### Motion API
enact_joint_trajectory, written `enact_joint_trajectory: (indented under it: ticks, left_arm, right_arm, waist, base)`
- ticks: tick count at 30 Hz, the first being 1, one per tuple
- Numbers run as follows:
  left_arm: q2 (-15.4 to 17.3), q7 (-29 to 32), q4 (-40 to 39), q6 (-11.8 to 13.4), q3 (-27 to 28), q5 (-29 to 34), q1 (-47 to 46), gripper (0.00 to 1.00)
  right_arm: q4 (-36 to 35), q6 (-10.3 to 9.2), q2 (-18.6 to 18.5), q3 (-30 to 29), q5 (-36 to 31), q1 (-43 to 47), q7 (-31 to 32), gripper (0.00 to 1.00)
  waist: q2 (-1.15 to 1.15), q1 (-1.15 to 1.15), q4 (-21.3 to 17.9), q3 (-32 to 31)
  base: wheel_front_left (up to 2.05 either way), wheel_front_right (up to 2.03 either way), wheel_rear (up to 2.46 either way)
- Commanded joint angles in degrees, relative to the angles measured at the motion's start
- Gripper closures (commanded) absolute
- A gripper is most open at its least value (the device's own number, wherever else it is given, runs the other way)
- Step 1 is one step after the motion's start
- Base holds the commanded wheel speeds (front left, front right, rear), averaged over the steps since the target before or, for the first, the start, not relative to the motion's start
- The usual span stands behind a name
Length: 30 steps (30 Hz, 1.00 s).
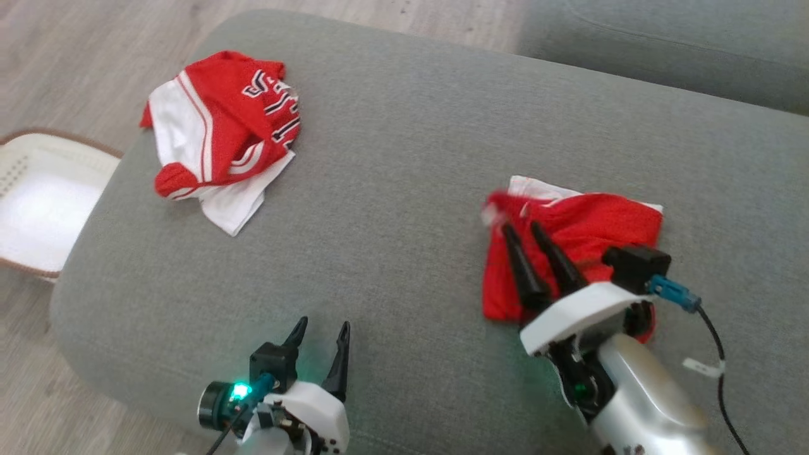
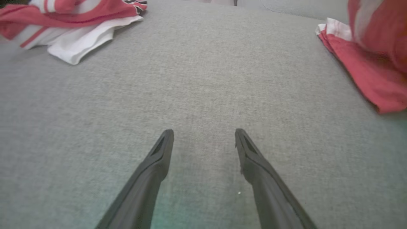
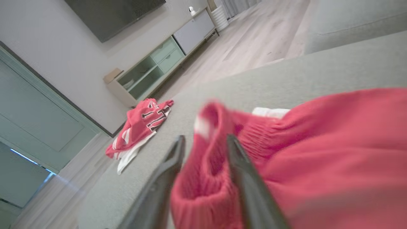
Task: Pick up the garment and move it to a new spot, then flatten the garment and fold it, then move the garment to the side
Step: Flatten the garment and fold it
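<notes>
Right fingers [image 3: 244,178] tight on garment [image 1: 594,227] waistband edge; left fingers [image 2: 152,171] wide, empty, over cushion [image 1: 404,189].

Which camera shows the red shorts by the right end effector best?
The head view: the shorts show nearly whole on the couch, the right end effector over them. The right wrist view gives a blurred close-up of the waistband between its fingers; the left wrist view catches a cropped edge.

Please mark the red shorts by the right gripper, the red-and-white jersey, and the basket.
shorts [image 1: 607,218]: head view, red mesh near the upper edge.
jersey [image 1: 231,110]: head view, red panel beside the lettering.
basket [image 1: 19,174]: head view, its white perforated wall.
</notes>
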Motion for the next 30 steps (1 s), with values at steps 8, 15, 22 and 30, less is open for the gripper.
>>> enact_joint_trajectory:
  ticks: [8, 15, 22, 30]
  left_arm:
    - [1.5, -0.3, -3.5, 1.3, 3.7, 1.1, -2.1, 0.0]
    - [2.5, -0.3, -10.9, 2.2, 7.7, 4.6, -0.1, 0.0]
    - [2.6, -0.3, -16.0, 2.3, 11.4, 8.5, 4.0, 0.0]
    - [1.5, -0.3, -19.9, 1.9, 14.6, 11.8, 9.6, 0.0]
  right_arm:
    - [2.7, -0.04, 0.7, -1.7, -6.8, -3.9, -5.8, 0.0]
    - [0.3, -0.04, 0.7, -17.7, -19.6, 0.6, -6.3, 0.0]
    - [-4.4, -0.04, 0.7, -24.4, -26.3, 6.8, -6.3, 0.0]
    - [-3.9, -0.04, 0.7, -24.1, -26.3, 11.7, -6.3, 0.0]
  waist:
    - [0.0, 0.0, -4.1, -1.2]
    - [0.0, 0.0, -10.1, -2.5]
    - [0.0, 0.0, -14.0, -3.8]
    - [0.0, 0.0, -15.6, -5.4]
  base:
    - [0.0, 0.0, 0.0]
    - [0.0, 0.0, 0.0]
    - [0.0, 0.0, 0.0]
    - [0.0, 0.0, 0.0]
